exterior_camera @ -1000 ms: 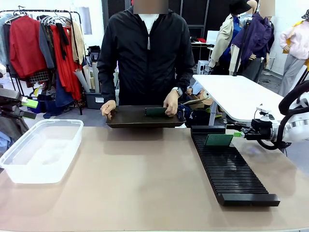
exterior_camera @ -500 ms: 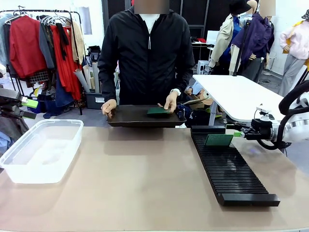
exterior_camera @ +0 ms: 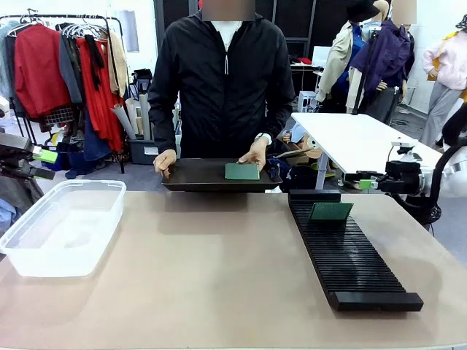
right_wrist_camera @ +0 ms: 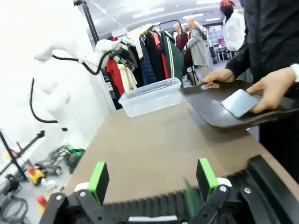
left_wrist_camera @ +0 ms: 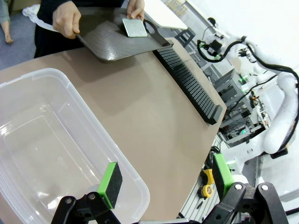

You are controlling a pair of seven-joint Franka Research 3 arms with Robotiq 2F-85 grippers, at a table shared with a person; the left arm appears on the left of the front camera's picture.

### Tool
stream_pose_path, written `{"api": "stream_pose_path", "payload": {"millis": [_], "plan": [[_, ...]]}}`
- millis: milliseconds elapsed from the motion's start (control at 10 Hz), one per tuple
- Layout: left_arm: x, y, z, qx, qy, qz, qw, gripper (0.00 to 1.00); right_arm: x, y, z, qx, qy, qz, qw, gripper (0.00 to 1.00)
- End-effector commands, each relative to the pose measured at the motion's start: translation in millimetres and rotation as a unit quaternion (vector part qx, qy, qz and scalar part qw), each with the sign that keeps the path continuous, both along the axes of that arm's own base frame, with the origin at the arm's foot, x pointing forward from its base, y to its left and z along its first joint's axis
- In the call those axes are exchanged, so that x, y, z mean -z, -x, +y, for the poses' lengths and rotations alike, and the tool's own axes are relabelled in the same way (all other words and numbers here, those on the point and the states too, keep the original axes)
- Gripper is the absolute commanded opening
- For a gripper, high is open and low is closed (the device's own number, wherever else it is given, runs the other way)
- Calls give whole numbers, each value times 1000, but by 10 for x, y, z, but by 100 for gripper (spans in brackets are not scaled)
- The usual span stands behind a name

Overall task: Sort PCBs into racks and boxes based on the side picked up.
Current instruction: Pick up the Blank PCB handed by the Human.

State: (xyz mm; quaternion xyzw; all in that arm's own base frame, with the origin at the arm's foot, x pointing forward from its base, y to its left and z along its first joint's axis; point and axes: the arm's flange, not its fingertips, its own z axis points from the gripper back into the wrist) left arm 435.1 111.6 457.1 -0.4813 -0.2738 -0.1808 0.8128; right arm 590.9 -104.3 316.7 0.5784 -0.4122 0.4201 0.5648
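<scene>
A person at the far side holds a dark brown tray point(exterior_camera: 197, 179) with one green PCB point(exterior_camera: 242, 171) lying flat on it under their hand point(exterior_camera: 255, 154). Another PCB point(exterior_camera: 330, 211) stands in the far end of the black rack point(exterior_camera: 350, 262). My right gripper point(exterior_camera: 363, 181) hovers open and empty, up and to the right of that board. In its wrist view the right gripper point(right_wrist_camera: 152, 179) looks over the rack point(right_wrist_camera: 140, 205) toward the tray's PCB point(right_wrist_camera: 239, 102). The left gripper point(left_wrist_camera: 167, 179) is open and empty above the far end of the clear box point(left_wrist_camera: 93, 121). It sits at the left edge point(exterior_camera: 40, 159).
The clear box point(exterior_camera: 62, 226) stands at the table's left and holds nothing. Bare brown tabletop point(exterior_camera: 211, 270) lies between box and rack. A white side table point(exterior_camera: 357, 142) stands behind my right arm. A clothes rail point(exterior_camera: 66, 65) is at the back left.
The person has laid the green PCB flat on the tray. My right gripper has drawn back up and to the right, away from the PCB standing in the rack.
</scene>
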Motion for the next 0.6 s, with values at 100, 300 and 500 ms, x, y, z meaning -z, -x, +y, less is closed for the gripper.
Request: {"api": "stream_pose_path", "payload": {"millis": [100, 300, 500], "plan": [[-12, 14, 0, 0, 2, -2, 1000, 100, -371, 542, 172, 9, 42, 115, 992, 100], [-12, 14, 0, 0, 2, -2, 1000, 100, -598, 784, 251, 15, 50, 217, 975, 100], [-12, 14, 0, 0, 2, -2, 1000, 100, -689, 962, 347, 14, 70, 300, 951, 100]]}}
